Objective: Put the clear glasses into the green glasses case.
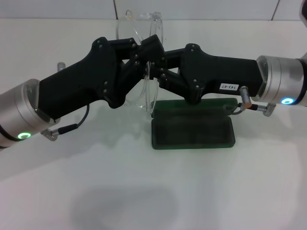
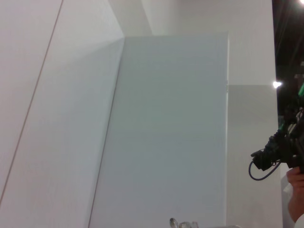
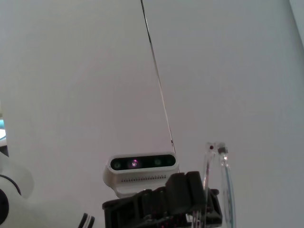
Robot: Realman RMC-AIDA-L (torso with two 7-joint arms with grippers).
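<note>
1. The left gripper (image 1: 139, 56) and right gripper (image 1: 156, 60) meet in mid-air, both apparently clamped on the transparent, colourless plastic clear glasses (image 1: 144, 28).
2. The dark green rectangular hinged glasses case (image 1: 193, 129) lies open on the white table (image 1: 144, 191), just below the right gripper.

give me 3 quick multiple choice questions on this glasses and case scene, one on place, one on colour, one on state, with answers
1. Where are the clear glasses?
A. held up above the table
B. inside the case
C. flat on the table

2. What colour is the glasses case?
A. red
B. dark green
C. white

3. What state is the case in?
A. shut
B. open and empty
C. open with glasses inside

Answers:
1 A, the left gripper and right gripper meet at them in mid-air.
2 B, its lid and tray are dark green.
3 B, the lid lies back and the lining is bare.
</note>
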